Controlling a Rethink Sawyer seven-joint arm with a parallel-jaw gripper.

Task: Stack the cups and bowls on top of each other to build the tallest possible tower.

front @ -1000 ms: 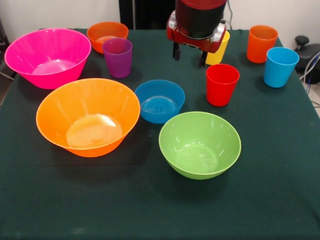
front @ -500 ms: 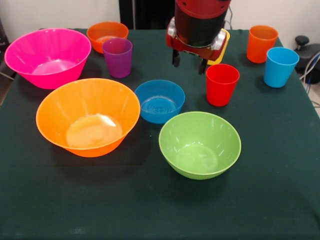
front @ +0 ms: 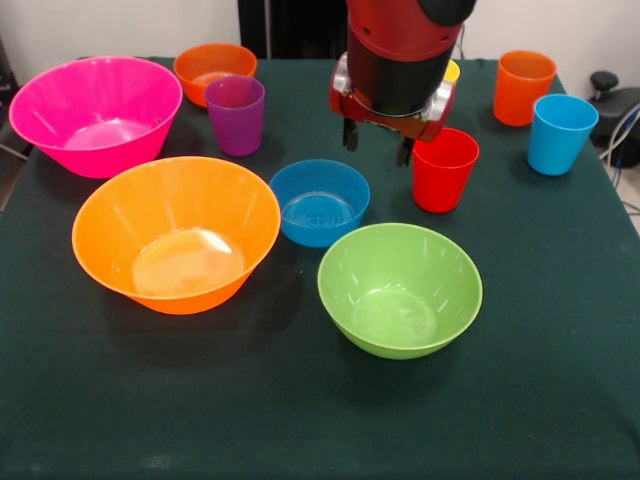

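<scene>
Advancing from the table's (front: 560,400) far edge, the open, empty gripper (front: 377,145) now hangs beside the red cup (front: 443,170); nothing is stacked yet.

Tool (front: 377,143) lower and nearer, now almost fully covering yellow cup (front: 453,70).

Nothing stacked; all upright, mouths up, apart on the bench. Large pink bowl (front: 95,113) far left; small orange bowl (front: 214,70) behind purple cup (front: 236,114). Large orange bowl (front: 176,232) front left, small blue bowl (front: 319,202) beside it, medium green bowl (front: 400,288) nearest. Red cup (front: 444,168) right of blue bowl; orange cup (front: 523,87) and light blue cup (front: 560,133) far right. Yellow cup (front: 452,72) mostly hidden, probably upright.
</scene>
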